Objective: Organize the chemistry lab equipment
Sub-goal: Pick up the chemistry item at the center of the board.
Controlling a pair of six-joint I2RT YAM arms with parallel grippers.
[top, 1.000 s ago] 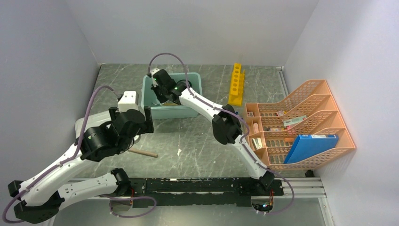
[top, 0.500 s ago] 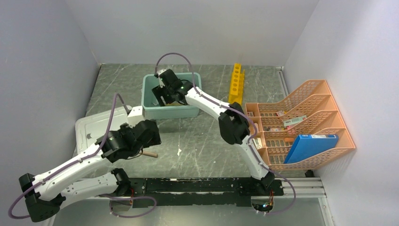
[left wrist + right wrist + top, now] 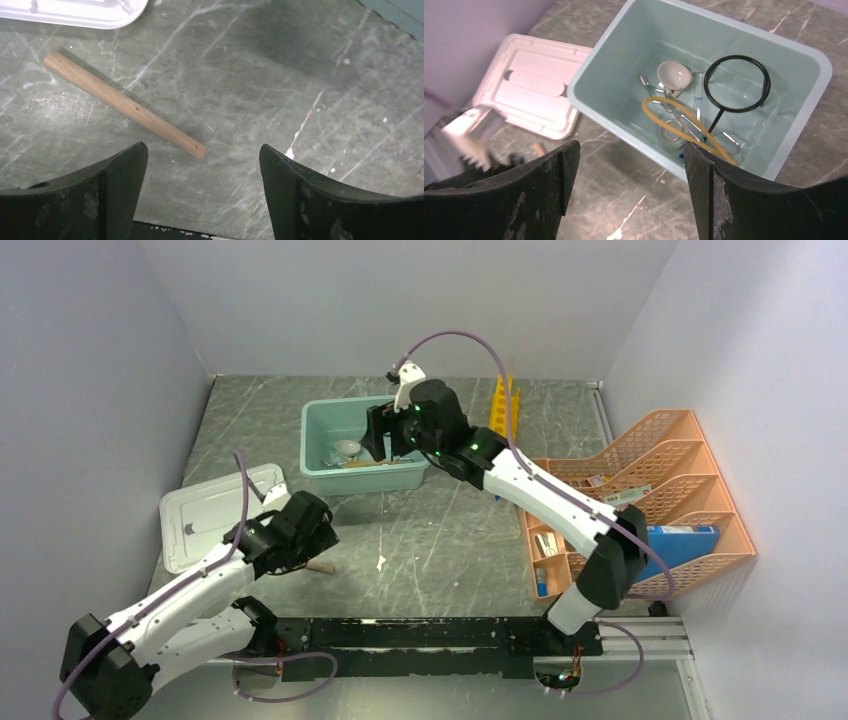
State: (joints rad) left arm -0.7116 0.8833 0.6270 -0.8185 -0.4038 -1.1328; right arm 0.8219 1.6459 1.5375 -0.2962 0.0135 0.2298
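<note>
Though near the lid (image 3: pixel 75 10), wooden stick (image 3: pixel 124 104) apart from tub (image 3: pixel 365 480).

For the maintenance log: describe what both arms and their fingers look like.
Both the left arm and right arm have white shells with black joints. A mauve cable loops along each. Small green lights dot the right arm. Fingers are broad, black, curved.

Hose (image 3: pixel 696 127) and ring stand (image 3: pixel 718 119) lie in the tub (image 3: pixel 365 480). Lid (image 3: pixel 215 510) is left of it, stick (image 3: pixel 125 105) before the lid, rack (image 3: pixel 508 410) right, organiser (image 3: pixel 690 455) far right.
</note>
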